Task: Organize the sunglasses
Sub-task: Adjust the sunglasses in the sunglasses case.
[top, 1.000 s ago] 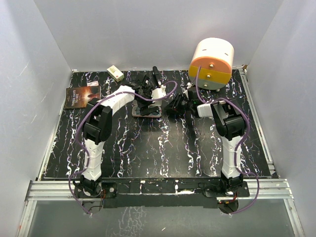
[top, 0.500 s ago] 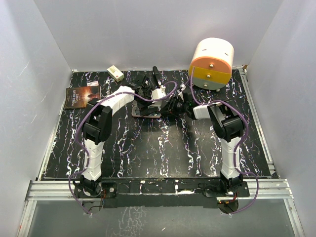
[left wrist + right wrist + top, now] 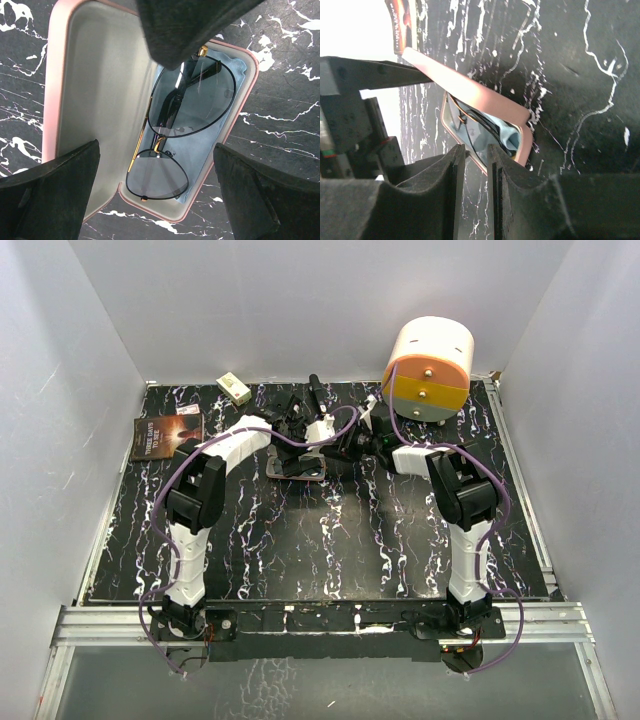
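Sunglasses (image 3: pixel 185 107): thin dark metal frame, gold accents, glossy tinted lenses. Case (image 3: pixel 95 95): pink shell, smooth matt cream lining. Cloth (image 3: pixel 210 150): light blue fabric. Table (image 3: pixel 280 90): glossy black marble pattern.
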### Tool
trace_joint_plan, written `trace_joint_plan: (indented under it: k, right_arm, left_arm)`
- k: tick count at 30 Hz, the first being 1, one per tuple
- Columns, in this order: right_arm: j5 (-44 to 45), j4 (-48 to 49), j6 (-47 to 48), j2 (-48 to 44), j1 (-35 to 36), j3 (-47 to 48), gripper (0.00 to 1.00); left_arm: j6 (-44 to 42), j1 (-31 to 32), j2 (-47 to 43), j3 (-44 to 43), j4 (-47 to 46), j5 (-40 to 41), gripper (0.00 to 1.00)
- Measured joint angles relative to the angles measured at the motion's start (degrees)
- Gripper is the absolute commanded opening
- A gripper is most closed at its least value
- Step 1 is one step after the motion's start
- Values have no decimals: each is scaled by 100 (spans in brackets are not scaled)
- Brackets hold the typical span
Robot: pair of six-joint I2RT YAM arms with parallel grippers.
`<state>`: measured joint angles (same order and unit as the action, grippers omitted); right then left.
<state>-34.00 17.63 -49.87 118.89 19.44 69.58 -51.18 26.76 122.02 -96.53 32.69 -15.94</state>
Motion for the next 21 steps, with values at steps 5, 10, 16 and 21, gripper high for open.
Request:
trace_joint_plan:
  k: [5,10,16,21]
  right_arm:
    - [-2,50,0,0,-4,136,29]
    - [0,35,0,37,-7,133,29]
    - [7,55,0,-2,-11,-26,29]
    - [17,-122,-7,-693,-68,-713,11]
  left_arm:
    - [26,0,-2,13,-13,0,96]
    - [44,0,-9,26,-33,0,96]
    - [83,0,-33,68,-66,0,96]
    - [114,0,-74,109,-52,-15,96]
